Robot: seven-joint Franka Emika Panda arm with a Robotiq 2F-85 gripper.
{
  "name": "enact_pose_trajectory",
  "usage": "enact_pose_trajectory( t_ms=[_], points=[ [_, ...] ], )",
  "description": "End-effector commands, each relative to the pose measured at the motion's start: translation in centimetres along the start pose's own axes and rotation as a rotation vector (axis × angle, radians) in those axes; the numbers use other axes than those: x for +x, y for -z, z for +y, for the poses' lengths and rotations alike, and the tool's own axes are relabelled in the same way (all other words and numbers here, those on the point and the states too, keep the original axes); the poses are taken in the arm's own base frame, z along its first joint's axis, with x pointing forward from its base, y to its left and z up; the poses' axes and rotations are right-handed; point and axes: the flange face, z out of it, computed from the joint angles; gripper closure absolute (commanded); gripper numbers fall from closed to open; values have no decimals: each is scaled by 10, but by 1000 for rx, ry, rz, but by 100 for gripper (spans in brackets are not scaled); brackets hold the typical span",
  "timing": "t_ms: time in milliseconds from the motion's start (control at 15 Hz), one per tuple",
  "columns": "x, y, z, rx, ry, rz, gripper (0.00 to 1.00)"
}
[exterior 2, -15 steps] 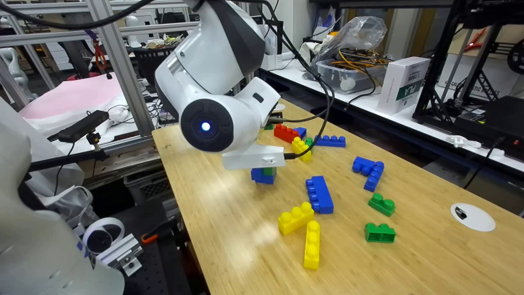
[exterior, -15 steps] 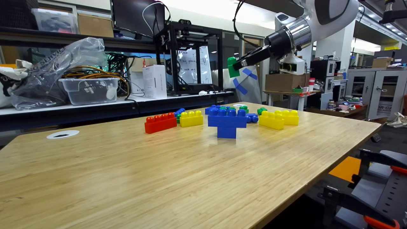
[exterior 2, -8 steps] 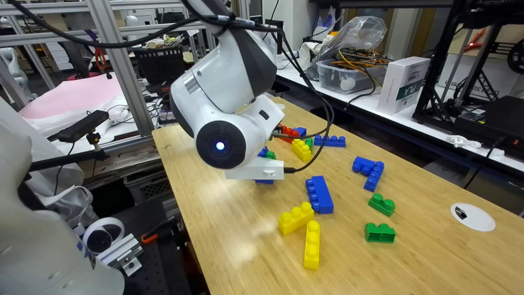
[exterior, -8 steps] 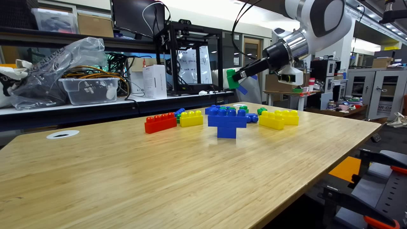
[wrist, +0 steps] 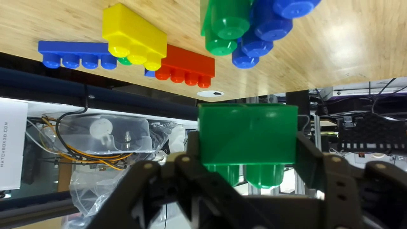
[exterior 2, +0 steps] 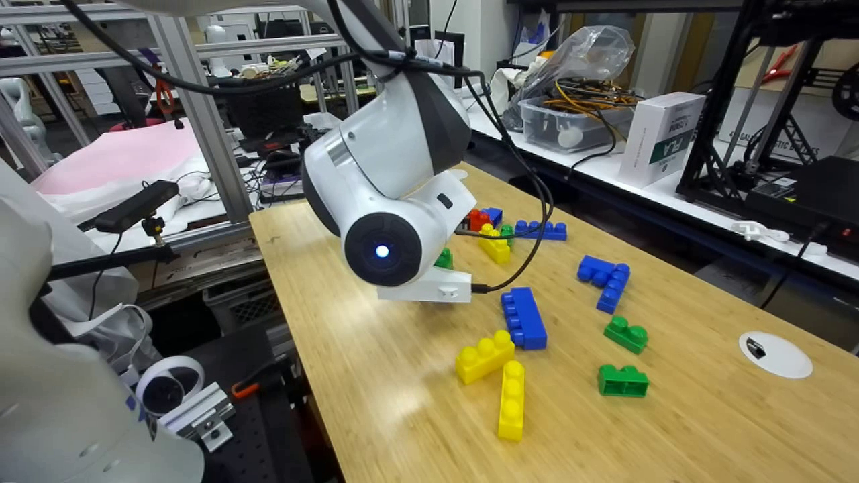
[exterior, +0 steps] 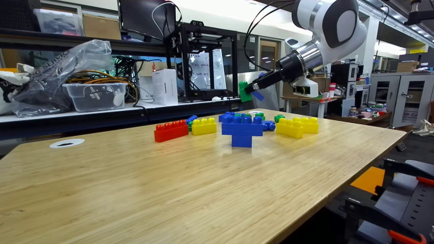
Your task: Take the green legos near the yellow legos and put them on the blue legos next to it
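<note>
My gripper [exterior: 250,88] is shut on a green brick [exterior: 242,92], held in the air above and beyond the blue stack [exterior: 242,130] in an exterior view. In the wrist view, which stands upside down, the green brick [wrist: 248,135] sits between both fingers, its two studs pointing away from the table. The blue stack stands upright, wider at the top. Its studs show in the wrist view [wrist: 267,27], with green studs [wrist: 227,28] close beside them. The yellow legos [exterior 2: 485,357] are a pair of bricks on the table. In that view the arm hides my fingers and most of the stack.
A red brick [exterior: 171,131] and a smaller yellow block [exterior: 204,126] stand on the table [exterior: 152,183]. Loose blue bricks [exterior 2: 524,319] and green bricks [exterior 2: 623,382] lie farther over. A shelf with a 3D printer [exterior: 203,61] runs along the table's far side.
The gripper has moved down with the green brick in its grasp, slightly left in an exterior view. The arm now covers more of the blue stack. The bricks on the table have not moved.
</note>
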Motion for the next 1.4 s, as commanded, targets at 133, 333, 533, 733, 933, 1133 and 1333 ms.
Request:
enact_pose_trajectory(
  t_ms=[133, 333, 533, 733, 933, 1133, 1333],
  points=[
    [-9, -10, 3, 2, -41, 30, 55],
    [-13, -15, 2, 1, -61, 36, 55],
    [-16, -18, 2, -1, -76, 45, 55],
    [-17, -23, 2, 2, -84, 49, 55],
    [-19, -27, 1, 7, -92, 53, 55],
    [-23, -30, 0, 11, -102, 50, 55],
    [-29, -35, -1, 17, -113, 43, 55]
  ],
)
